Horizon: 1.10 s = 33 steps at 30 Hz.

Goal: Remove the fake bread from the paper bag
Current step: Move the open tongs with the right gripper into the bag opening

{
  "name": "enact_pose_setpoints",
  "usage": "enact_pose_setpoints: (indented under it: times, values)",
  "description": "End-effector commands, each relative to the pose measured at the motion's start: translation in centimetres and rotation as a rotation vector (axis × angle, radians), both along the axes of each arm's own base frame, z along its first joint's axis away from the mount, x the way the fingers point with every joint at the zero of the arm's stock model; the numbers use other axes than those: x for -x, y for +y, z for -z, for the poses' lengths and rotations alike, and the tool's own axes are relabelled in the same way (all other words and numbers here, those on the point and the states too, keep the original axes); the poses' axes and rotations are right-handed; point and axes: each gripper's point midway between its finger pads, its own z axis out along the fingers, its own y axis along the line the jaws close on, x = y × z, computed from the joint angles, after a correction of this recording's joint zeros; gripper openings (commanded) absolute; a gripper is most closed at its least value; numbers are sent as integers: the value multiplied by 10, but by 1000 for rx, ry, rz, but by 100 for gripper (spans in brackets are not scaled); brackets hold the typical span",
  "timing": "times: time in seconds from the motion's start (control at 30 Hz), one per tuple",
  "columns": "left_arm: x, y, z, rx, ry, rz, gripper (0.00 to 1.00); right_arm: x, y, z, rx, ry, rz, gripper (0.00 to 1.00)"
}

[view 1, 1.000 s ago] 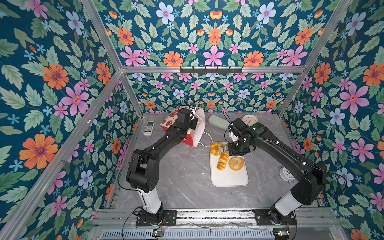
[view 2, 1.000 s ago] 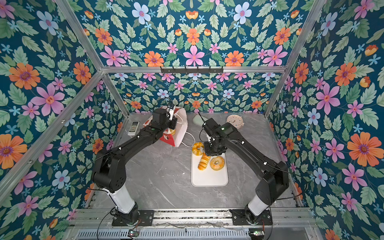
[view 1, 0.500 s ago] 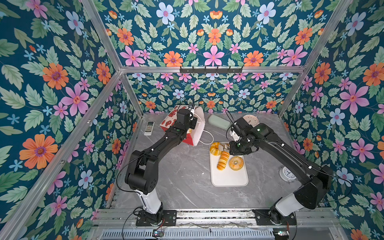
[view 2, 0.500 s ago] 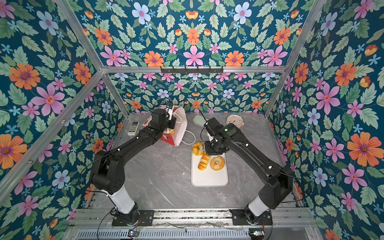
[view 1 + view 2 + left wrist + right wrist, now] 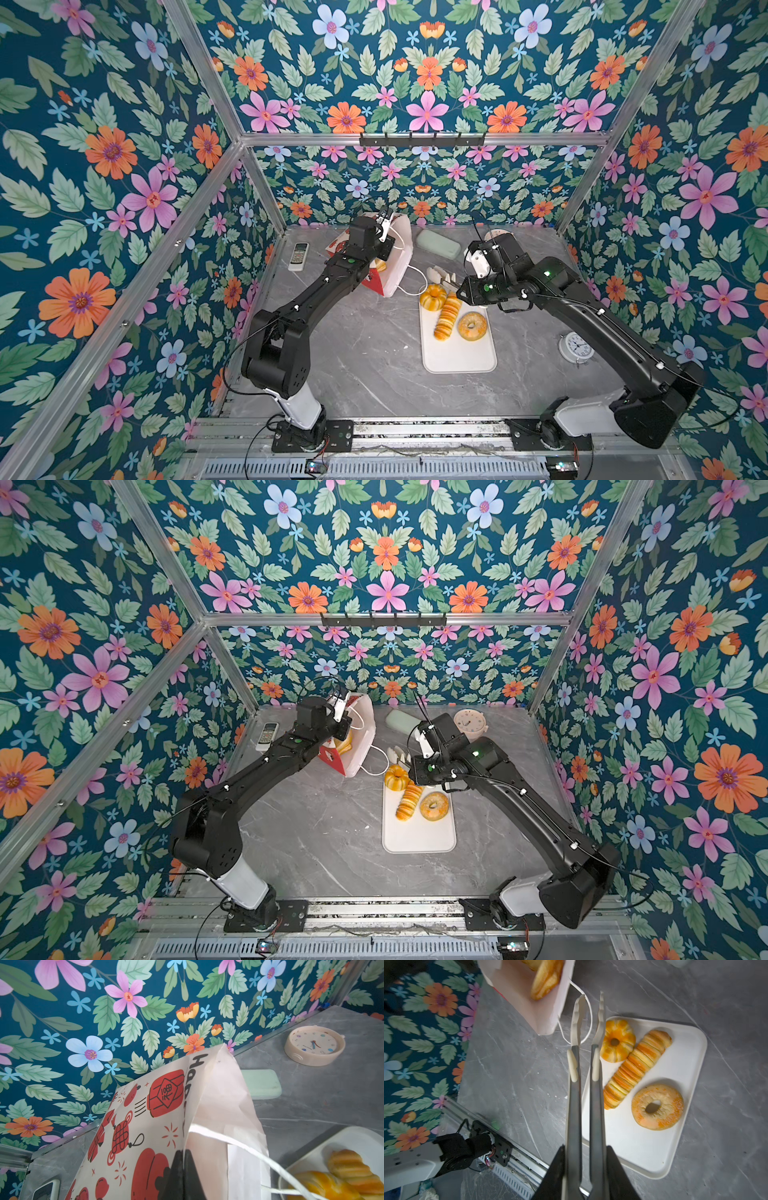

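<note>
The left gripper (image 5: 184, 1159) pinches the paper bag (image 5: 145, 1115) by its rim, seemingly holding the mouth open so the right gripper (image 5: 584, 1151), closed on empty tongs (image 5: 574, 1095), can reach the bread (image 5: 545, 980) inside

I read black lettering beginning "Hap" along the paper bag (image 5: 145, 1122)'s front edge; the character on its red lantern (image 5: 166, 1093) print is 福.

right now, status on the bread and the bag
Left gripper shut on paper bag rim. Right gripper shut on tongs, empty, near bag mouth. Bun, loaf, bagel on tray; fake bread visible in bag. Cord handle by tong tips.
</note>
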Motion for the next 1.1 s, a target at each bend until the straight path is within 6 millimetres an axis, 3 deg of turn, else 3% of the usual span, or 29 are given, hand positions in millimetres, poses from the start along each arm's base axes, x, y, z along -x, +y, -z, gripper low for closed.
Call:
enact_pose_setpoints:
  times: [0.0, 0.1, 0.23, 0.5, 0.87, 1.07]
  values:
    - [8, -4, 3, -36, 17, 53, 0, -8, 30, -39, -152, -148, -103, 26]
    - [12, -4, 6, -36, 27, 68, 0, -9, 47, -40, -189, -158, -153, 26]
    - [15, -7, 8, -26, 36, 83, 0, -15, 73, -24, -233, -126, -200, 26]
    - [16, -7, 4, -14, 34, 85, 0, -40, 92, 9, -230, -78, -175, 27]
    - [12, -5, 2, -13, 22, 61, 0, -35, 92, 40, -214, 37, -147, 28]
    - [11, -7, 5, -11, 30, 71, 0, -39, 91, 45, -83, -126, -215, 31]
